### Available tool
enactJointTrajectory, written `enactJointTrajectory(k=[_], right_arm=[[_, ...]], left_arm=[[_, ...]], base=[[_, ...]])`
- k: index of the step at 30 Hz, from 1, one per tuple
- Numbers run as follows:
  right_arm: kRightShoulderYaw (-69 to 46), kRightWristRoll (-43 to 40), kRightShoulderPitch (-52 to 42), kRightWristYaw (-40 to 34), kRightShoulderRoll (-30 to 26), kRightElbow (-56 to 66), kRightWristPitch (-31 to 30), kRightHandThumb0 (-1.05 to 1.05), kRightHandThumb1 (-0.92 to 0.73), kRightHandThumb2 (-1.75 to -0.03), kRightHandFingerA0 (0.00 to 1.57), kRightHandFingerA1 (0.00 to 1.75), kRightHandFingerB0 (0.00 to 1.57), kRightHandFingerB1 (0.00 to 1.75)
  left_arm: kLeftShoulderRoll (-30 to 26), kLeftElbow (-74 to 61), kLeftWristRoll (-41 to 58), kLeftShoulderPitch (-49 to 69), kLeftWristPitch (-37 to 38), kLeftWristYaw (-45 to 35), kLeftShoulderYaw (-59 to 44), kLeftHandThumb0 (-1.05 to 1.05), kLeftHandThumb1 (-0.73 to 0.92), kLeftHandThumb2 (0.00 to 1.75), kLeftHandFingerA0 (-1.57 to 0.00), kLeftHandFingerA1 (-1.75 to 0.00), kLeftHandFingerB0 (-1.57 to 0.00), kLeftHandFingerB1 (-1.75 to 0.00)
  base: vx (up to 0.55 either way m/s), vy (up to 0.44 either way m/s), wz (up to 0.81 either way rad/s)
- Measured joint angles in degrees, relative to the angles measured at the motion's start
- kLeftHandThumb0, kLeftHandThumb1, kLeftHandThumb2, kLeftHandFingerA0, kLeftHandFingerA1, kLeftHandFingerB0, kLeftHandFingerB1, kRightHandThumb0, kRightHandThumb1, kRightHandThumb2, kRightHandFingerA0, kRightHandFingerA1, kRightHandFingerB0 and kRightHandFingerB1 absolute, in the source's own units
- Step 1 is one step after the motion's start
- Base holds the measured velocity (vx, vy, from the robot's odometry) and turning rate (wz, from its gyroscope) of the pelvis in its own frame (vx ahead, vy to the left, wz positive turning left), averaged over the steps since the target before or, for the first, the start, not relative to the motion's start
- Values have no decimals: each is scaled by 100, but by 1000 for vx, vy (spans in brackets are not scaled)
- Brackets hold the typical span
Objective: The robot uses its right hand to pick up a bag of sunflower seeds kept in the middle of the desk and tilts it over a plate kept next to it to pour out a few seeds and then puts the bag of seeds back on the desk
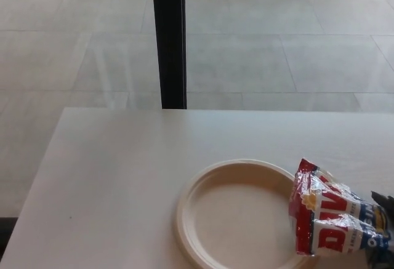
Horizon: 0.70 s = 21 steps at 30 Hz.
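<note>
A red, white and blue bag of sunflower seeds (pixel 329 213) lies tilted at the lower right, its red top edge resting over the right rim of the cream plate (pixel 203 186). The plate sits on the white desk (pixel 117 170) and no seeds show in it. Only a black sliver of my right hand (pixel 385 210) shows at the frame's right edge, against the bag's far end; its hold on the bag is cut off by the frame. My left hand does not show.
A black post (pixel 169 41) stands behind the desk's far edge. Beyond it lies a grey tiled floor (pixel 277 41). The desk's left edge runs diagonally from the upper left toward the lower left corner.
</note>
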<state>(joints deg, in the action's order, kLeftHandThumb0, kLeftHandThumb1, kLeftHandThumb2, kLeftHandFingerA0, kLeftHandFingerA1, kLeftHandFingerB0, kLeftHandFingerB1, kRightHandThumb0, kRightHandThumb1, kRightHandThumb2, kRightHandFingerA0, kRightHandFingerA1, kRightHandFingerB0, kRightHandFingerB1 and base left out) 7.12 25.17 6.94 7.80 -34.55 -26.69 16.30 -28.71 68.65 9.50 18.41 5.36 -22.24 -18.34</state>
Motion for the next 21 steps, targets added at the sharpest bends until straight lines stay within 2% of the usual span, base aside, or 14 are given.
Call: enactJointTrajectory(k=[2, 3, 4, 5, 6, 7, 9, 11, 12, 13, 14, 15, 20, 21], right_arm=[[-40, -3, 7, -8, -5, -105, -38, -89, -50, -78, 0, 0, 0, 2], [-58, -4, 8, -8, -10, -147, -49, -67, -42, -81, 0, 23, 0, 23], [-91, -10, 15, -13, -13, -229, -63, -61, -38, -77, 1, 46, 0, 22], [-109, -17, 20, -15, -14, -268, -67, -61, -38, -77, 1, 46, 0, 22], [-145, -42, 26, -19, -13, -348, -68, -47, -48, -75, 46, 63, 5, 27], [-175, -66, 32, -21, -7, -399, -59, -39, -62, -60, 73, 61, 9, 25], [-338, -197, 33, -36, 57, -512, 44, -43, -67, -60, 87, 62, 10, 29], [-396, -276, 33, -73, 90, -550, 155, -54, -64, -60, 83, 63, 10, 28], [-403, -301, 33, -93, 100, -550, 214, -61, -50, -79, 78, 69, 6, 35], [-394, -310, 33, -102, 103, -531, 271, -61, -50, -79, 78, 69, 6, 35], [-368, -310, 33, -104, 104, -493, 309, -56, -61, -60, 81, 64, 10, 26], [-345, -310, 33, -106, 105, -458, 349, -63, -50, -81, 76, 70, 5, 35], [-157, -293, 33, -86, 108, -66, 418, -69, -49, -82, 68, 75, 4, 35], [-120, -293, 33, -71, 108, 27, 418, -73, -49, -81, 59, 69, 7, 30]], left_arm=[[0, -17, -8, 11, 8, 14, 3, -61, 83, 72, -25, -62, -8, -47], [0, -32, -9, 17, 11, 16, 3, -61, 81, 72, -24, -63, -7, -47], [0, -40, -10, 28, 15, 19, 2, -33, 67, 121, -18, -60, -11, -56], [0, -37, -8, 31, 15, 18, -5, -33, 67, 121, -18, -60, -11, -56], [0, -34, -8, 31, 15, 19, -11, -58, 84, 73, -30, -68, -10, -49], [0, -34, -8, 30, 15, 18, -13, -64, 58, 107, -27, -65, -4, -52], [0, -37, -7, 34, 14, 12, -16, -61, 77, 95, -31, -66, -10, -52], [0, -51, -12, 45, 23, 12, -5, -61, 72, 100, -27, -66, -8, -52], [2, -61, -12, 50, 34, 9, -10, -60, 82, 75, -25, -65, -10, -49], [8, -65, 0, 55, 36, -3, -50, -60, 82, 75, -25, -65, -10, -49], [11, -67, 6, 60, 36, -7, -73, -66, 60, 109, -20, -63, -3, -52], [16, -70, 14, 61, 36, -12, -95, -69, 61, 111, -25, -67, 0, -51], [47, -71, 39, 78, 65, -50, -150, -72, 63, 111, -22, -64, -4, -52], [57, -62, 50, 76, 64, -64, -177, -69, 91, 77, -18, -61, -9, -49]], base=[[0, 0, 0], [0, 0, 0], [0, 0, 0], [0, 0, 0], [0, 0, 0], [0, 0, 0], [0, 0, 0], [0, 0, 0], [0, 0, 0], [0, 0, 0], [0, 0, 0], [0, 0, 0], [0, 0, 0], [0, 0, 0]])
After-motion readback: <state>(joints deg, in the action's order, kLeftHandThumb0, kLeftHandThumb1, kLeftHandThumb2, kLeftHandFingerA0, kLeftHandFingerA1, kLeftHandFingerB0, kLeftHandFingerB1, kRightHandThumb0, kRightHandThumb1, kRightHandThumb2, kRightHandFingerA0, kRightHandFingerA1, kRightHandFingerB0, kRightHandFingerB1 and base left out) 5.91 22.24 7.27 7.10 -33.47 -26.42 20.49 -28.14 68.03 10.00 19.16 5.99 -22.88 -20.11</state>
